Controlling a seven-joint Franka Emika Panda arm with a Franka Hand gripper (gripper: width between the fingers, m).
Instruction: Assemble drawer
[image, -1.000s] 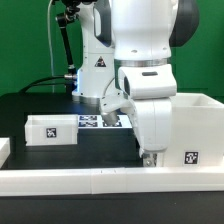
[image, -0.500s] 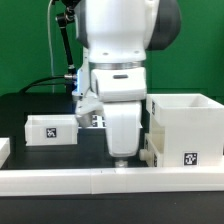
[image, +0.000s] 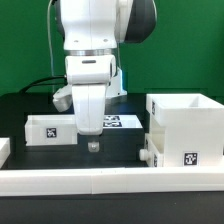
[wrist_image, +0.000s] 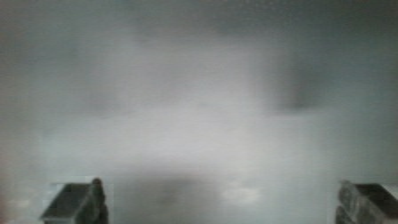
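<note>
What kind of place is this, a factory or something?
Probably a robotics test lab: one white robot arm over a black table, a plain green backdrop, and a white tray and box marked with square tags.

The arm (image: 95, 30) wears smooth, glossy white shells with rounded edges. A black joint housing (image: 146, 18) shows at the upper right of the frame in the exterior view. Lower down, a boxy white block narrows to the end effector (image: 93, 144), which has small grey tips. In the wrist view its fingers (wrist_image: 75, 204) appear as two blurred grey bars.
</note>
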